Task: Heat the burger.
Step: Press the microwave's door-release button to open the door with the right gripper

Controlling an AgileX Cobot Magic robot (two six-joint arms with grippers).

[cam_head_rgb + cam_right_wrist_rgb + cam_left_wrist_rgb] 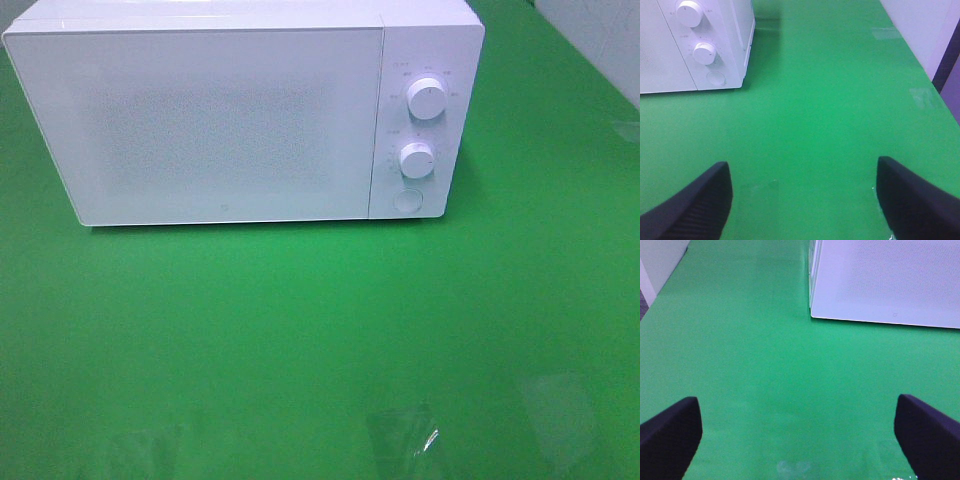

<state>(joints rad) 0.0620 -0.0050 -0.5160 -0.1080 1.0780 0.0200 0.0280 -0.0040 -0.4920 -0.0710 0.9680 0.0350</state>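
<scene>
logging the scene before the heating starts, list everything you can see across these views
microwave: one, white, door shut, at the back of the table
upper knob: one, white, on the microwave's right-hand panel
lower knob: one, white, directly below the upper knob
button: one, white, round, below the lower knob
table: one, green cover, under and in front of the microwave
burger: none in view
left gripper: one, black fingers, open, holding nothing, over the green cover short of the microwave's door side
right gripper: one, black fingers, open, holding nothing, over the green cover short of the microwave's knob side
</scene>
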